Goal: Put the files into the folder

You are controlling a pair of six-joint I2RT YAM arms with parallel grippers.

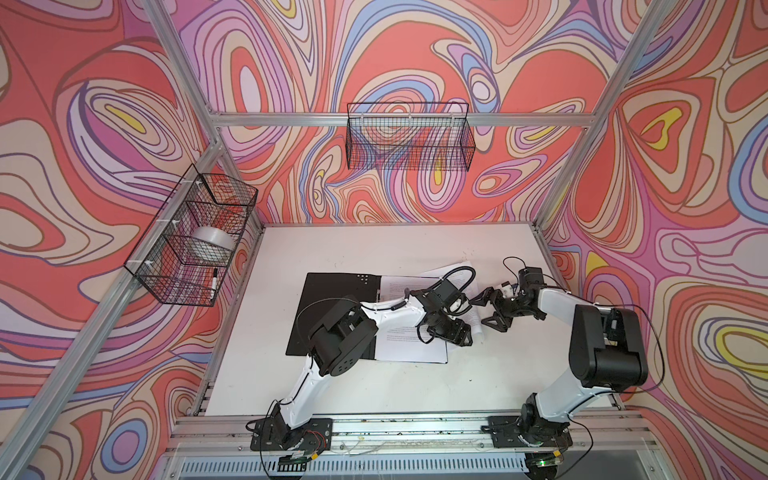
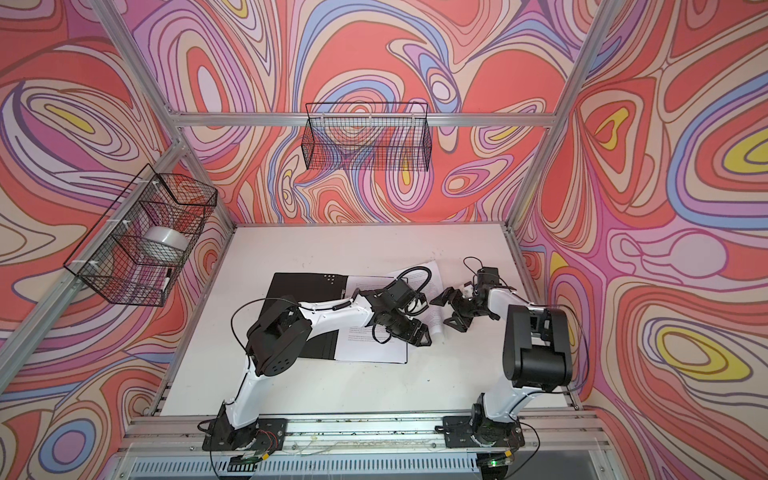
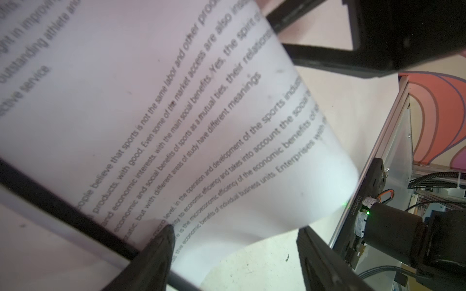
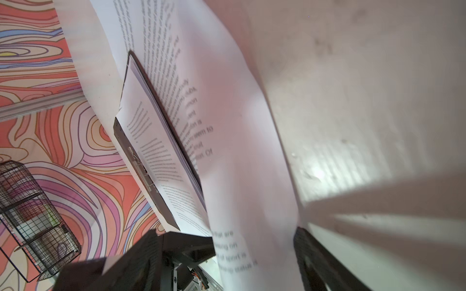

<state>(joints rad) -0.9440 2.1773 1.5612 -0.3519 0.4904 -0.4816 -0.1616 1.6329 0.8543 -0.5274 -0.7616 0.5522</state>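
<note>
While one loose sheet [image 3: 176, 100] curls past the edge of the folder [image 1: 328, 299], both grippers straddle it with jaws wide.
The folder lies open with the stack of files [image 1: 415, 349] on its 3 o'clock half, and the stray sheet slants toward 1 o'clock. The left gripper [image 3: 237, 241] reaches in from 9 o'clock and the right gripper [image 1: 486, 311] from 3 o'clock, neither pinching.

I'm looking at a robotics lab, at a test cell built for one machine. A frame [image 1: 332, 119] of bare aluminium bars boxes in a white table [image 1: 374, 386]. The walls [image 1: 415, 54] are panels printed with loud swirls of colour. Two robot arms, left [image 1: 303, 382] and right [image 1: 606, 353], are bolted to a rail [image 1: 415, 428] along the front edge, with a bare circuit board [image 1: 542, 462] below one base. Wire baskets [image 1: 409, 137] hang from the frame.
</note>
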